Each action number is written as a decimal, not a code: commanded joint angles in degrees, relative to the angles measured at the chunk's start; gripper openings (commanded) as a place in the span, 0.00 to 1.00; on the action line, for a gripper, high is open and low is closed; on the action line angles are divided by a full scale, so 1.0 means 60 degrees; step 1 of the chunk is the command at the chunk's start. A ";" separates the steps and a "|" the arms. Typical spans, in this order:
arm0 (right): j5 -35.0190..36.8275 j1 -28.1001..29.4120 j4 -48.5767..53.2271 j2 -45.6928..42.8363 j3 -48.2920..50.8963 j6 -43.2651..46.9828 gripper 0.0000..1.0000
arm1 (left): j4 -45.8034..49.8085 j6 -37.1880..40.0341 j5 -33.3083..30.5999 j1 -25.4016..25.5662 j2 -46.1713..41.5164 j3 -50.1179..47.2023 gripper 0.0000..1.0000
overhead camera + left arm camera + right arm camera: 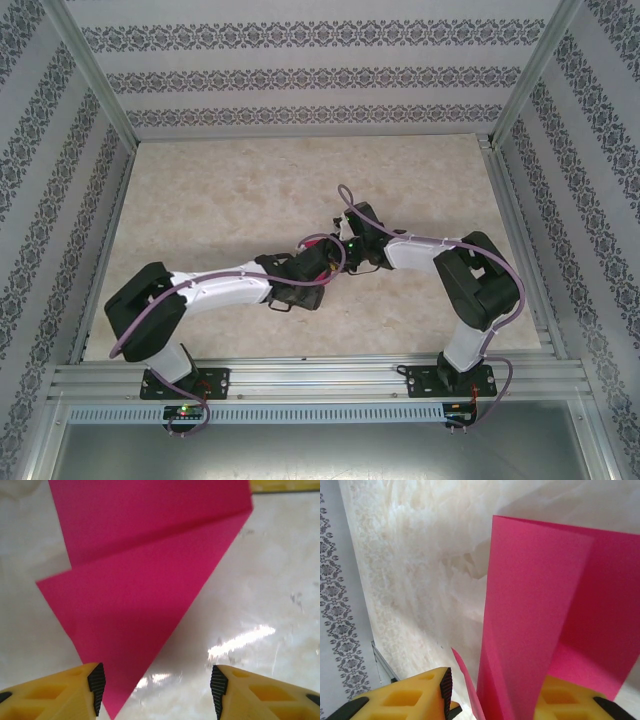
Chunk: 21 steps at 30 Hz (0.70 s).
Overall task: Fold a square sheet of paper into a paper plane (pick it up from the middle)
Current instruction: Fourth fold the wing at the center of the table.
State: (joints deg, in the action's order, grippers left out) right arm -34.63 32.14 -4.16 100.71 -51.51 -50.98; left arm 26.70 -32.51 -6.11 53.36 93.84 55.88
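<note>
Creased sheet of paper on the marble table.
Left gripper apart at frame bottom, paper's sharp tip just inside one finger; right gripper straddling a fold lower centre, clamped or loose: cannot tell.

Enclosure, fixed fittings:
- Tabletop: beige, marbled, glossy, filling the centre of the frame. A bright streak of glare lies on it at lower right of the left wrist view.
- Back wall, left wall, right wall: pale paper with grey ornamental bands.
- Aluminium corner posts: upper left and upper right.
- Aluminium rail: across the bottom.
</note>
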 commanded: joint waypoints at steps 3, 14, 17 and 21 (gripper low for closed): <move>-0.0384 -0.0065 0.0085 -0.0019 -0.0275 0.0212 0.37 | 0.0774 -0.0473 -0.1867 0.0419 0.0497 0.0456 0.60; -0.0790 -0.0500 -0.0526 -0.0055 -0.0066 -0.0189 0.24 | 0.0281 -0.0614 -0.2177 0.0693 0.0278 -0.0212 0.58; -0.0785 -0.0550 -0.0523 -0.0043 -0.0042 -0.0231 0.23 | 0.0029 -0.0446 -0.2168 0.0700 0.0209 -0.0343 0.56; -0.0761 -0.0582 -0.0522 -0.0026 -0.0010 -0.0288 0.23 | -0.0031 -0.0324 -0.2228 0.0699 0.0312 -0.0331 0.51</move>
State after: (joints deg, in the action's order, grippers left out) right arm -38.09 29.02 -6.20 100.71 -51.64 -52.21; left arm 27.33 -34.92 -17.67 56.95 96.40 54.19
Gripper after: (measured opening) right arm 0.228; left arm 0.513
